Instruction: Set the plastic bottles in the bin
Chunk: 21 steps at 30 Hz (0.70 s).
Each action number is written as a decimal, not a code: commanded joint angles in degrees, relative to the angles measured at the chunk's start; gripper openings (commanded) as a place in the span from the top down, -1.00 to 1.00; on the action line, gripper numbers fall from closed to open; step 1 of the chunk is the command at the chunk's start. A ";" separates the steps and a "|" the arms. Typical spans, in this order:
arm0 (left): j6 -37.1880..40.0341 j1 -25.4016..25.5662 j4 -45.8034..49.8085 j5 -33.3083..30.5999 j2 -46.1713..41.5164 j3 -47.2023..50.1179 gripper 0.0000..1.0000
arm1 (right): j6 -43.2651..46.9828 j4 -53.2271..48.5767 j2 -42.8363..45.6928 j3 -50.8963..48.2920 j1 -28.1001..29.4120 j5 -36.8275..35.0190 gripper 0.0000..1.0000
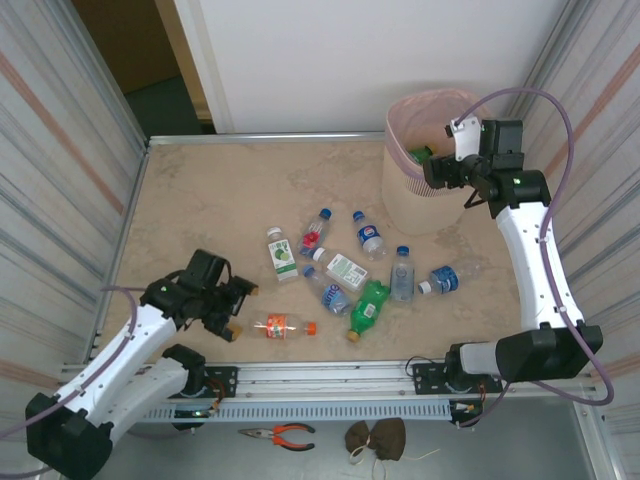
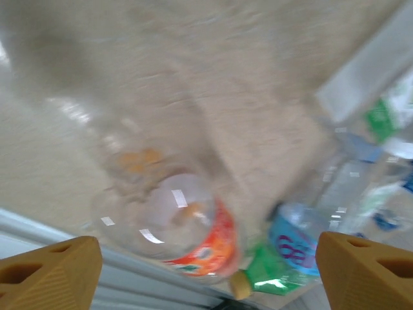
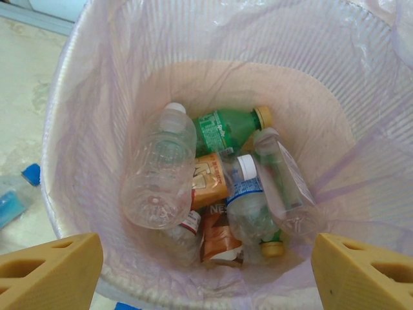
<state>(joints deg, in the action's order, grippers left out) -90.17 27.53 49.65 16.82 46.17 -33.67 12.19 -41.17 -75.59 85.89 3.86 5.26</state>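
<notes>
Hovering over the bin (image 1: 410, 205), our right hand (image 3: 206, 274) stands wide and empty. Our left hand (image 1: 240, 312), also wide, faces the orange-labelled bottle (image 1: 283, 325), which lies on the counter (image 1: 200, 200) near several others. We judge that this round bottle may roll or squirt aside if the fingers (image 2: 51, 271) close off-centre.

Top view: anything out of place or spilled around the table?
Nothing spilled. The bin stands upright, liner over its rim. The only oddity: orange-handled pliers and a brown cloth bundle lie off the table, below the near rail.
</notes>
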 commanded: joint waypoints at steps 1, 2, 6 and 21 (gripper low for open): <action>-10.00 3.46 3.63 -1.09 -0.30 2.18 -0.82 | -1.46 -0.14 1.98 -1.47 0.53 0.72 -0.66; -11.38 4.59 2.81 -1.00 -0.29 2.83 -0.85 | -1.55 -0.16 2.15 -1.68 0.49 0.76 -0.66; -15.63 6.92 -3.77 -0.02 0.22 6.25 -0.94 | -1.58 -0.48 2.65 -1.97 0.63 0.98 -0.66; -20.26 7.64 -24.21 0.76 11.29 10.05 -0.56 | -0.93 -2.44 3.29 -1.73 1.06 1.07 -0.66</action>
<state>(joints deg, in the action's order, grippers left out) -109.38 34.89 28.49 17.52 56.14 -23.79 12.03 -42.30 -74.11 84.25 4.29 5.91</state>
